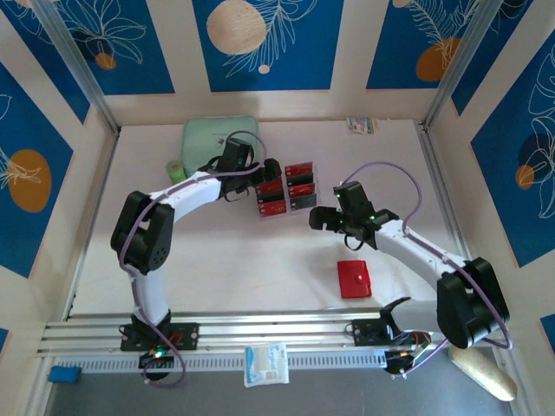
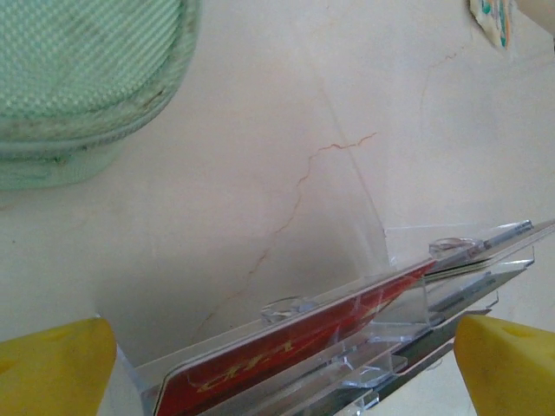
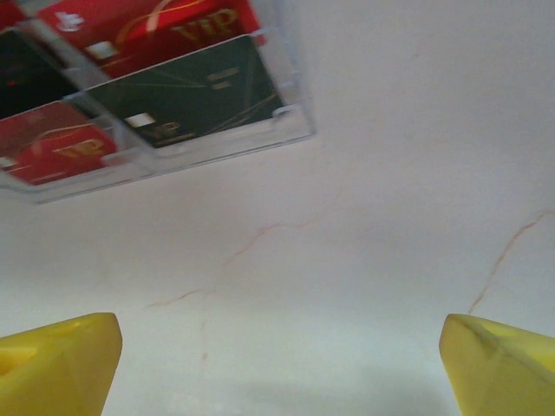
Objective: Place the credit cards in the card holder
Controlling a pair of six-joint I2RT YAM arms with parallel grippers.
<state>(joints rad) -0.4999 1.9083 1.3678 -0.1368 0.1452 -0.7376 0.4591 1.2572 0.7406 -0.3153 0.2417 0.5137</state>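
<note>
Nearest the overhead camera, a white packet [image 1: 266, 364] lies by the rail between the two arm bases. Further in, the card holder [image 1: 354, 278] lies flat on the surface [image 1: 225, 269], beside the right arm and well apart from the credit cards [image 1: 286, 189]. These sit in a clear tray [image 1: 317, 186] at mid-surface. The left gripper [image 1: 264, 170] hangs over the tray's left edge, and the right gripper [image 1: 317, 217] stands just off the tray's near right corner. A mint-green case [image 1: 217, 137] lies at the far left. At the left wrist, the yellow fingertips [image 2: 52, 368] are spread wide and grip nothing; the tray, with a red card [image 2: 295, 347] seen edge-on, lies between them. The mint-green case is at upper left. At the right wrist, the fingertips [image 3: 56, 364] are likewise spread wide and empty over bare surface. The tray corner, with red and dark cards, is at upper left.
</note>
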